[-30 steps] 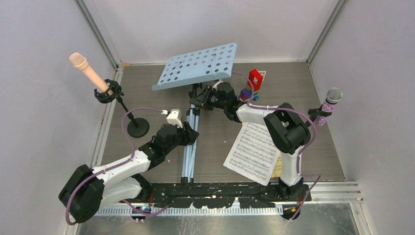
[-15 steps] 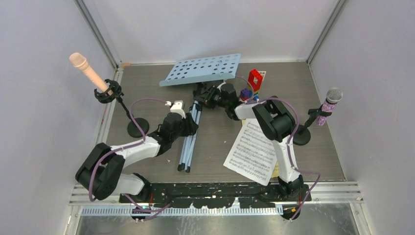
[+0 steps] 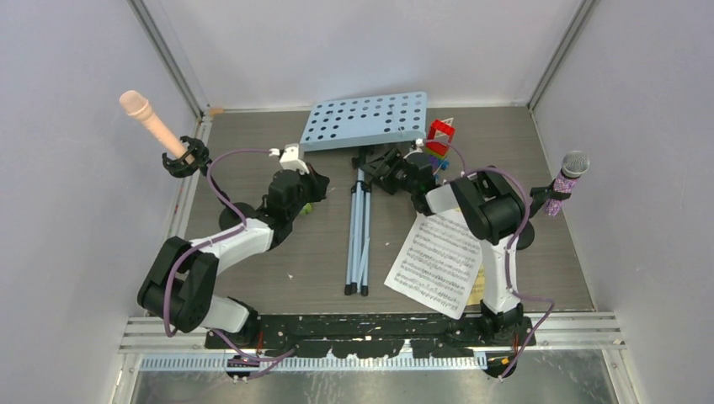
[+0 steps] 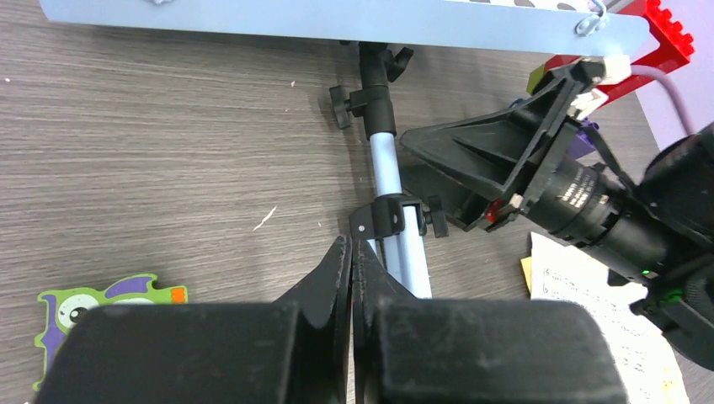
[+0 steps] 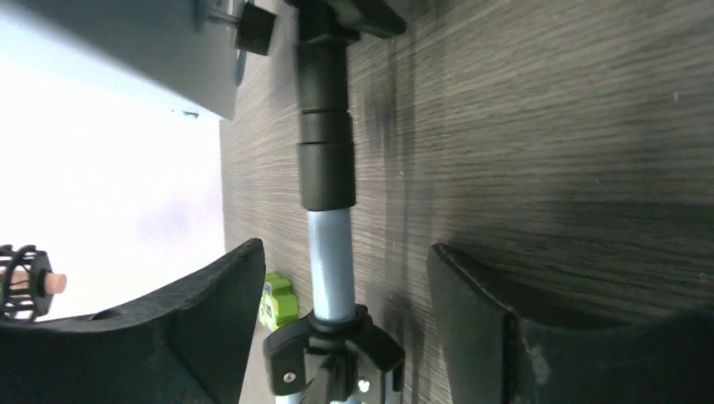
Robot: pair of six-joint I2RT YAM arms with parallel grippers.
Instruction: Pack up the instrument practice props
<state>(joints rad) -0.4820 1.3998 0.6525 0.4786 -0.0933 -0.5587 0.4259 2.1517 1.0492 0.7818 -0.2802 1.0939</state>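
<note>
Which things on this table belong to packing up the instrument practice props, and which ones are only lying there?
Belong to the job:
pale-blue music rack
white score sheet
yellow sheet under it
peach microphone
purple microphone
black mic holders

Only lying about:
toy brick car
small green piece

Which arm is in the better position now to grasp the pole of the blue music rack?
Right. The right gripper is open, one finger on each side of the rack's pole, ready to close. The left gripper is shut, holds nothing, and its tips lie beside the pole.
</note>
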